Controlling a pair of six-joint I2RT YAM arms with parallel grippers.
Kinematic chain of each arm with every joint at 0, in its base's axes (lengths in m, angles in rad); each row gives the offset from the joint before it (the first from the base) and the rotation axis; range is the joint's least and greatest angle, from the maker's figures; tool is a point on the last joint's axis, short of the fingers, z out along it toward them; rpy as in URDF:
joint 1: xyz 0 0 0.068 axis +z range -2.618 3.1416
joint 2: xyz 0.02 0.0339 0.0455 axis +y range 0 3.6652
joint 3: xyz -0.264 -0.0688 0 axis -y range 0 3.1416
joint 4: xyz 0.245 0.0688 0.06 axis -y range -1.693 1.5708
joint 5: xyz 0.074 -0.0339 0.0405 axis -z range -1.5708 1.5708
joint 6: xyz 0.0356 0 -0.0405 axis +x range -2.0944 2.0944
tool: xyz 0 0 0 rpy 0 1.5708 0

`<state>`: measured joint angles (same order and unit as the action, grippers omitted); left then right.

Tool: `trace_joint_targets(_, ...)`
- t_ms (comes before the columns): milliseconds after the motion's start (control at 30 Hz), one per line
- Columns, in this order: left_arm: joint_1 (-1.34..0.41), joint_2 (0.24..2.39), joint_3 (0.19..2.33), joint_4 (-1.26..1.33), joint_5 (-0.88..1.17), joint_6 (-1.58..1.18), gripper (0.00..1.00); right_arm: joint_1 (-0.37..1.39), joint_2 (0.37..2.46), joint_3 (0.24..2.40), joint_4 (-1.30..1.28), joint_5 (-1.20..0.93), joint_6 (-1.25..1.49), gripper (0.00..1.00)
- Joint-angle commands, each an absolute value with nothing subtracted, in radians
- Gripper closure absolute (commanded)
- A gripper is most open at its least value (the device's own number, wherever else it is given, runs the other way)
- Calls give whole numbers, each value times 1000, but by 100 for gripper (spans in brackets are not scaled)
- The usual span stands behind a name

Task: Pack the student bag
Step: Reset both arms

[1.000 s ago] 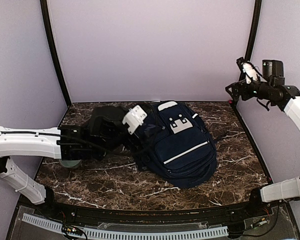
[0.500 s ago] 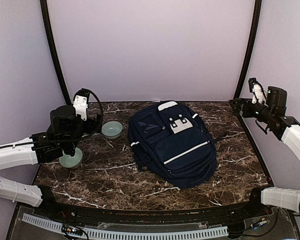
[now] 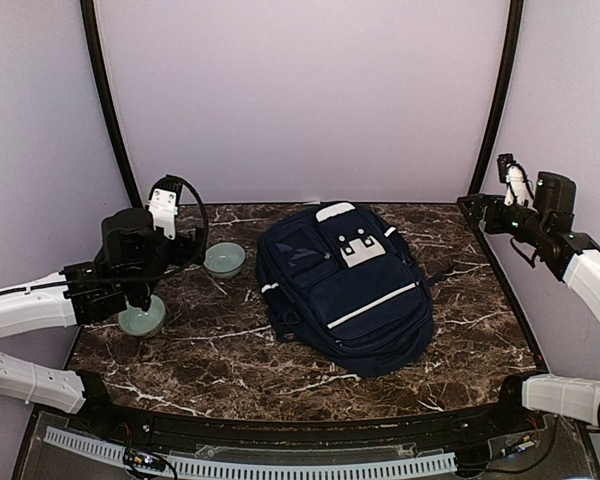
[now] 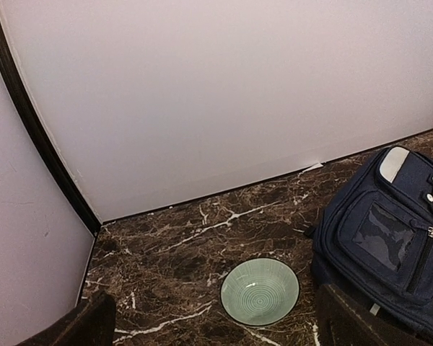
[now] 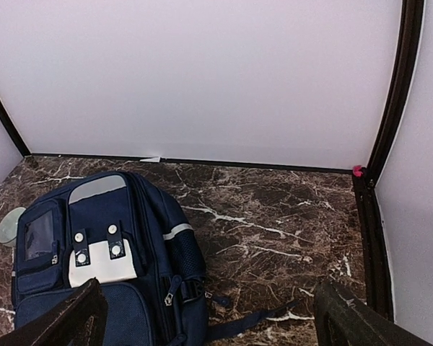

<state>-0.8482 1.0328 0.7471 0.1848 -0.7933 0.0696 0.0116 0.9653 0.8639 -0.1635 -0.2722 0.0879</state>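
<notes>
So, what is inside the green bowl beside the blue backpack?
Nothing: the green bowl shows only its ringed pattern inside. The other bowl, under the left arm, is partly hidden.

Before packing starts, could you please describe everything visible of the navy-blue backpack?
The large navy-blue fabric backpack lies flat, front up, on the brown marbled table, its top toward the back wall. It shows a white-grey patch with round studs, a grey top panel, white reflective stripes and a front pocket with a clear window. Zips look closed; a strap trails right. Only the table touches it.

Dark marble table (image 3: 230, 352) under student bag (image 3: 350, 290), green bowl (image 3: 224, 260), second bowl (image 3: 140, 322).
</notes>
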Motion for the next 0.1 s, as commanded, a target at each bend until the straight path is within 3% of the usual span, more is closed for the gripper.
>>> trace_joint_targets(0, -848, 1031, 770, 178, -786, 63, 1, 5, 967, 872, -116, -305, 96, 0)
trace_joint_targets(67, -848, 1033, 771, 178, -784, 63, 1, 4, 964, 879, -125, -311, 94, 0)
